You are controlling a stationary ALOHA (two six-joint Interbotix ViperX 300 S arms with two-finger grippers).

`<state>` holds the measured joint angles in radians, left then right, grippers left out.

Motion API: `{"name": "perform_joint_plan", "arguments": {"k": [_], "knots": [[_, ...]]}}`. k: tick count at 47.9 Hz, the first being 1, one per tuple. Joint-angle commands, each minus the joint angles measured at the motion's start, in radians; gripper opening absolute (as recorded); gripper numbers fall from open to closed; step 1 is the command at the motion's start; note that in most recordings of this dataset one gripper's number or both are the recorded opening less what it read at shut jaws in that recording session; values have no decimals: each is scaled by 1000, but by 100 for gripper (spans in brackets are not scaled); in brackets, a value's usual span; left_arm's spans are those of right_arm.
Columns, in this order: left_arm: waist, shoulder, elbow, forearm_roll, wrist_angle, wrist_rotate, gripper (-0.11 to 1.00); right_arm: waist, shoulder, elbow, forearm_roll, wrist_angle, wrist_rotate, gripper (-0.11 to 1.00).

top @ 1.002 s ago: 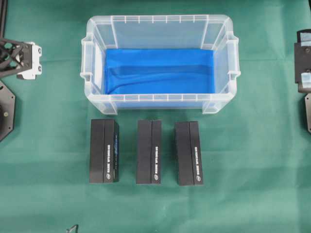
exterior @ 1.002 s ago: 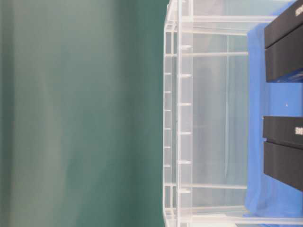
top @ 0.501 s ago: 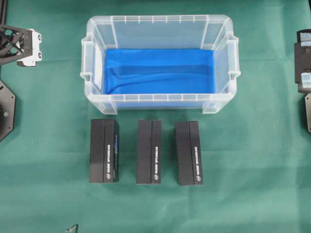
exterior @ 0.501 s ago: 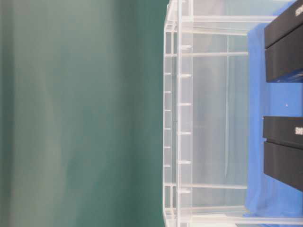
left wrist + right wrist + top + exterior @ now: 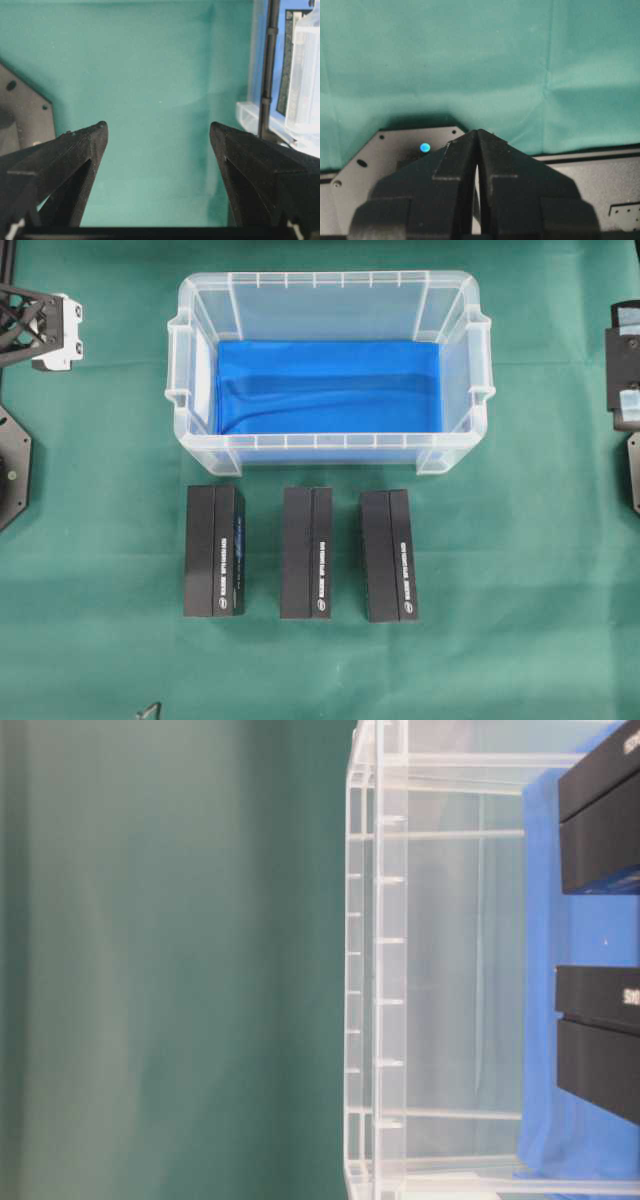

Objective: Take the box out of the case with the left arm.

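Three black boxes (image 5: 214, 551) lie in a row on the green cloth (image 5: 520, 570) in front of the clear case (image 5: 330, 285).
From overhead the case holds only its blue lining (image 5: 328, 387); box lettering is unreadable. The wrist views alone show the left gripper (image 5: 157, 137) spread apart, holding nothing, and the right gripper (image 5: 477, 137) pressed together.

The case (image 5: 330, 370) stands open-topped, only blue cloth (image 5: 328, 386) inside; three black boxes (image 5: 311, 553) line the tabletop (image 5: 520, 570) just before its near wall.

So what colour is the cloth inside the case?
Bright blue; the cloth shows best in the overhead view, lining the case floor.
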<state>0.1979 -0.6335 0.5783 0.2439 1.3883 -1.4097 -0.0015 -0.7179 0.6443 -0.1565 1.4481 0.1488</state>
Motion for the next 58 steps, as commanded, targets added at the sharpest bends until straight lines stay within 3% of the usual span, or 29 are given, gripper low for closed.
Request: {"name": "perform_joint_plan", "arguments": {"k": [1,58], "knots": [[11,-5,-14,3,-2,3,79,0,-2,-11,2,0,0,2],[25,-3,-14,-3,-2,3,79,-2,-2,-11,2,0,0,2]]}}
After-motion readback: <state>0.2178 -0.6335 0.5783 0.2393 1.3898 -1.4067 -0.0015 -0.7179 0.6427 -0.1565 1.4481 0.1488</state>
